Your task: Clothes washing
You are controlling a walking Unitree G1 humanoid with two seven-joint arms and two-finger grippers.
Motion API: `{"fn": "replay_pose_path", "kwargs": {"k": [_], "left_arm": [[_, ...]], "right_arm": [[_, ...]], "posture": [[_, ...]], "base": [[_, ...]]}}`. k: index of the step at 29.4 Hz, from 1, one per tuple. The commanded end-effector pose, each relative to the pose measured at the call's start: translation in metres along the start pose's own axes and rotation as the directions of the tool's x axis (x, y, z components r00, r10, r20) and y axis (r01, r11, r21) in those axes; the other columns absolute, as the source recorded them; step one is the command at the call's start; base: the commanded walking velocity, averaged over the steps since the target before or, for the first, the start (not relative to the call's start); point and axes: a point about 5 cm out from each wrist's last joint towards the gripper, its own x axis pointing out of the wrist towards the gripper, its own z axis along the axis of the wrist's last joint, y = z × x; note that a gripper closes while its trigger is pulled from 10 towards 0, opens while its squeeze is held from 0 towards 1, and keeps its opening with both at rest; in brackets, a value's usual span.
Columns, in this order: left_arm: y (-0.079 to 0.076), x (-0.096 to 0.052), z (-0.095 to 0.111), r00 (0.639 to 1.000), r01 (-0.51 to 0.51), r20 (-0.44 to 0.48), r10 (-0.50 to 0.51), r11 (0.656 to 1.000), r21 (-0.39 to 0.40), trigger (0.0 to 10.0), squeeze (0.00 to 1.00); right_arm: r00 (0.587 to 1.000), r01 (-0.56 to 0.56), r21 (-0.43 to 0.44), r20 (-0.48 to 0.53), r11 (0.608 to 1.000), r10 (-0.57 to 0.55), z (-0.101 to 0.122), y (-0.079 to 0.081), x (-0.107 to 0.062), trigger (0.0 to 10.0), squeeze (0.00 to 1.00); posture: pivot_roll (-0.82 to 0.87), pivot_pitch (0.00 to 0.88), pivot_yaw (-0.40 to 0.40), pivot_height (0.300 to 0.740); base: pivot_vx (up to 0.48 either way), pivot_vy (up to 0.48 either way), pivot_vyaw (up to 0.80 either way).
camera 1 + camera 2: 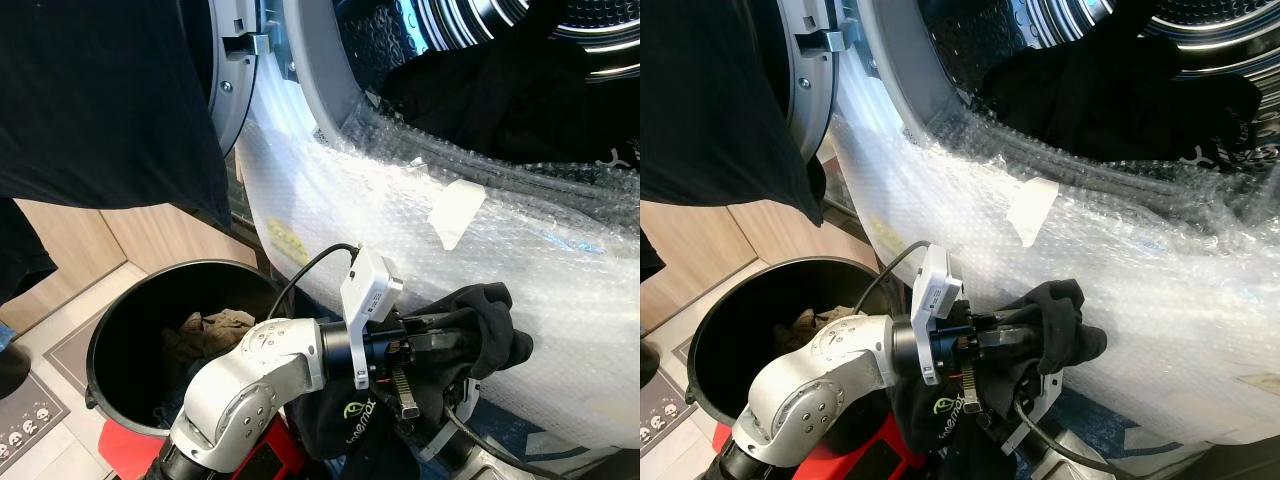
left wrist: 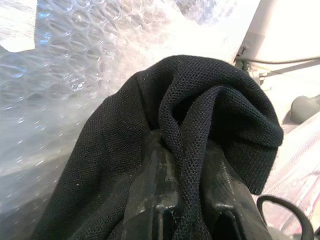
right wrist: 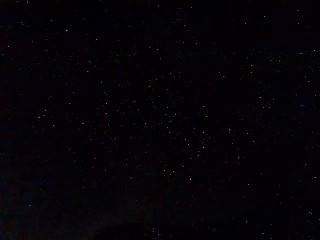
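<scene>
My left gripper [image 1: 452, 340] is shut on a black garment [image 1: 490, 325], low in front of the washing machine's bubble-wrapped front [image 1: 560, 270]. In the left wrist view both black fingers [image 2: 155, 180] pinch a fold of the knit fabric [image 2: 200, 100]. The rest of the garment hangs down below the arm, with a green logo [image 1: 358, 412] on it. Above, the open drum [image 1: 480, 30] holds more dark clothes [image 1: 500, 100]. A white bracket and cable [image 1: 455, 425] of the right arm sit under the garment. The right wrist view is black.
A round black basket [image 1: 110, 340] stands on the floor at lower left with beige laundry [image 1: 205, 330] inside. A large dark cloth [image 1: 100, 100] hangs at upper left beside the machine's door frame [image 1: 235, 60]. A patch of tape [image 1: 455, 212] sticks on the bubble wrap.
</scene>
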Motion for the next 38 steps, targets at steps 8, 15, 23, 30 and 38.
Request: {"fn": "replay_pose_path", "kwargs": {"k": [8, 15, 23, 30, 38], "left_arm": [[-0.008, -0.012, 0.006, 1.000, -0.012, -0.014, 0.013, 0.999, 0.048, 10.0, 0.65], [-0.002, -0.027, 0.010, 0.997, -0.059, -0.046, 0.063, 0.995, 0.079, 10.0, 1.00], [0.003, -0.049, 0.019, 0.987, -0.133, -0.073, 0.142, 0.985, 0.114, 10.0, 1.00], [-0.001, -0.061, 0.023, 0.984, -0.143, -0.090, 0.154, 0.982, 0.120, 10.0, 1.00], [0.010, -0.101, 0.028, 0.945, -0.257, -0.159, 0.284, 0.951, 0.171, 10.0, 1.00]], "right_arm": [[0.999, -0.049, -0.014, 0.006, 0.999, 0.050, 0.004, 0.005, 0.006, 0.0, 0.00], [0.999, -0.044, -0.019, -0.004, 0.999, 0.044, 0.001, 0.005, 0.004, 0.0, 0.00], [0.999, -0.032, -0.035, -0.016, 0.999, 0.032, -0.001, 0.003, 0.004, 0.0, 0.00], [0.999, -0.030, -0.038, -0.020, 0.999, 0.029, -0.001, 0.002, 0.003, 0.0, 0.00], [0.997, -0.050, -0.040, -0.054, 0.998, 0.047, -0.006, 0.002, 0.004, 0.0, 0.00]], "posture": [[0.08, 0.062, 0.004, 0.740], [0.08, 0.065, 0.014, 0.740], [0.09, 0.088, 0.020, 0.740], [0.10, 0.094, 0.017, 0.740], [0.11, 0.105, 0.012, 0.740]], "base": [[0.000, 0.000, 0.00], [0.000, 0.000, 0.00], [0.000, 0.000, 0.00], [0.000, 0.000, 0.00], [0.000, 0.000, 0.00]]}}
